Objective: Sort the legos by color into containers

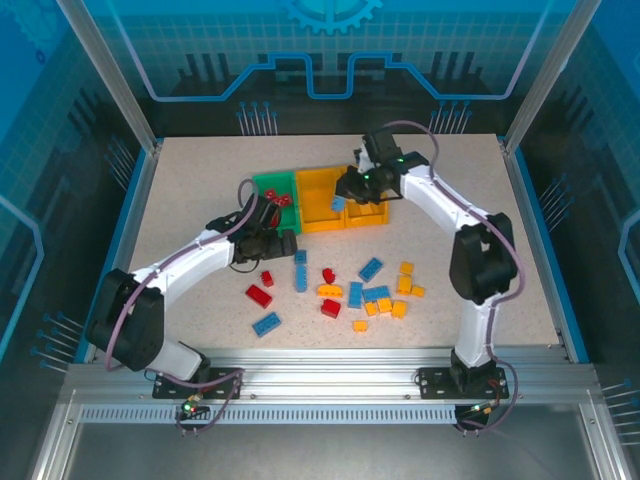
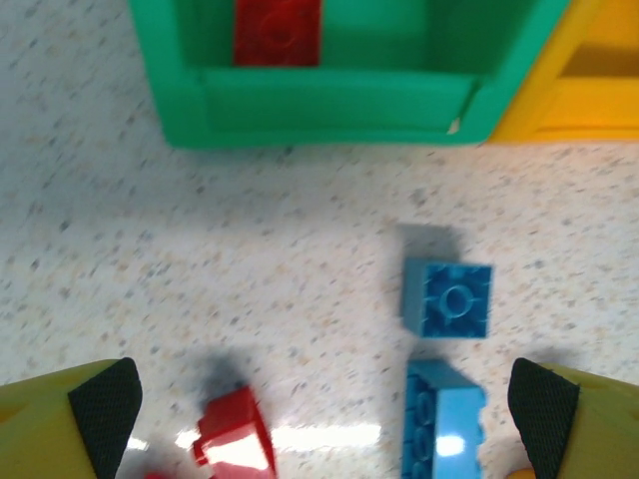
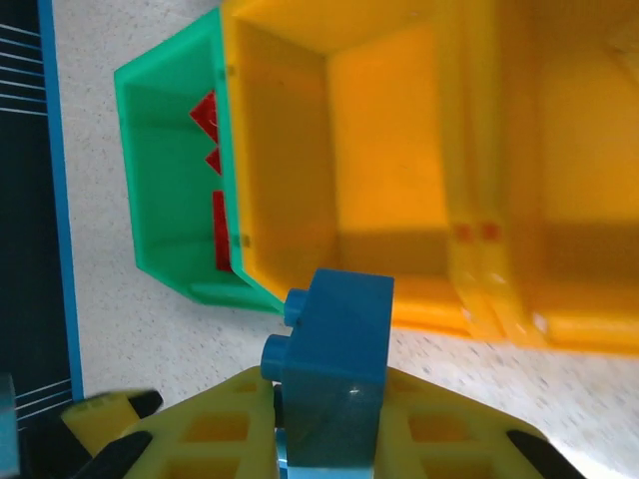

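My right gripper [image 1: 345, 190] [image 3: 329, 394] is shut on a blue lego [image 1: 338, 203] [image 3: 334, 349], held studs to the left above the near edge of the middle yellow-orange container [image 1: 318, 205] [image 3: 300, 150]. The green container [image 1: 270, 185] [image 3: 165, 200] [image 2: 329, 100] holds red legos [image 1: 281, 198] [image 2: 278, 30]. A second yellow-orange container [image 1: 368, 212] [image 3: 569, 200] joins on the right. My left gripper [image 1: 272, 242] [image 2: 324, 419] hangs open just in front of the green container, over a red lego [image 2: 235, 439], a square blue lego [image 2: 449, 299] and an oblong blue one [image 2: 439, 424].
Loose legos lie scattered in front of the containers: red ones [image 1: 258, 295], blue ones [image 1: 266, 323] and a yellow-orange cluster [image 1: 385, 303]. Bare table lies to the far left and far right. A metal frame and clear walls enclose the table.
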`<move>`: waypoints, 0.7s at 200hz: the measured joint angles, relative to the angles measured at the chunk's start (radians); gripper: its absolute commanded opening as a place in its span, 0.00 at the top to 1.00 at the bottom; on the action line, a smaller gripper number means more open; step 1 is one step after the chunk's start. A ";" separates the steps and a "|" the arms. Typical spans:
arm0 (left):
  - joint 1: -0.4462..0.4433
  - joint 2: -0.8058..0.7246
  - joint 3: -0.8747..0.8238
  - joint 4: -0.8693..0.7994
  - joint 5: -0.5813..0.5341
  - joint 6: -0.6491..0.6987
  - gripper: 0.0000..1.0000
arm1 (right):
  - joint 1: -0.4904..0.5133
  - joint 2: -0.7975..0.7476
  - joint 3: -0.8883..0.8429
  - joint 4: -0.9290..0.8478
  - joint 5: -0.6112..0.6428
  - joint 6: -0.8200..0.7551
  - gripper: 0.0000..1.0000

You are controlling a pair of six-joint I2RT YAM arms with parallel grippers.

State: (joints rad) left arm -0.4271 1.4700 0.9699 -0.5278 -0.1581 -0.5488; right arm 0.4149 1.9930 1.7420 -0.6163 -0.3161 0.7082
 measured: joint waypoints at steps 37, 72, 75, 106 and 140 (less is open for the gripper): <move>0.000 -0.049 -0.050 -0.045 -0.022 -0.034 0.01 | 0.023 0.179 0.198 -0.027 -0.004 0.017 0.71; 0.000 -0.065 -0.076 -0.064 -0.030 -0.056 0.01 | 0.024 0.285 0.309 -0.070 0.017 0.034 0.60; 0.000 -0.066 -0.077 -0.066 -0.030 -0.056 0.01 | 0.024 0.291 0.316 -0.073 0.019 0.037 0.57; 0.000 -0.069 -0.094 -0.079 -0.030 -0.062 0.01 | 0.024 0.325 0.375 -0.110 0.024 0.040 0.47; 0.005 -0.062 -0.095 -0.080 -0.026 -0.099 0.09 | 0.032 0.328 0.397 -0.118 0.024 0.031 0.35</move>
State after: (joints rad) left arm -0.4221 1.4082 0.8749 -0.6075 -0.1837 -0.6476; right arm 0.4465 2.3211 2.1387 -0.7345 -0.2920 0.7395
